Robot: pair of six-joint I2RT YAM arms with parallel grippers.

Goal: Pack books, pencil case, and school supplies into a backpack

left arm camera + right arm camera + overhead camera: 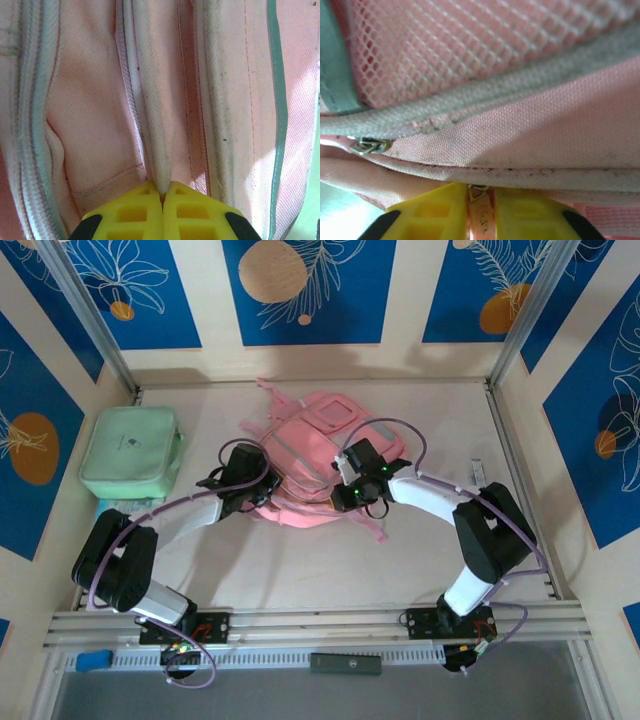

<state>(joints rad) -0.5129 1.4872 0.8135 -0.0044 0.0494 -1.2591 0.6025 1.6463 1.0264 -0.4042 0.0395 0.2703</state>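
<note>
The pink backpack (322, 445) lies flat in the middle of the table, its straps trailing toward the back and the front right. My left gripper (250, 495) is at its near-left edge. In the left wrist view this gripper (162, 189) is shut, pinching a whitish piped seam (152, 125) of the backpack (90, 110). My right gripper (352, 492) is at the near-right edge. In the right wrist view it (481, 200) is shut on a pink zipper pull (482, 220) under a fold of the backpack (530, 135). A book shows partly in front of the mint green bag. I cannot pick out the pencil case with certainty.
A mint green square bag (130, 452) sits at the left wall, with a pale grey-blue book edge (125, 505) showing in front of it. A second metal zipper slider (367, 146) shows at the left. A small blue block (95, 660) and a dark bar (345, 664) lie on the front rail.
</note>
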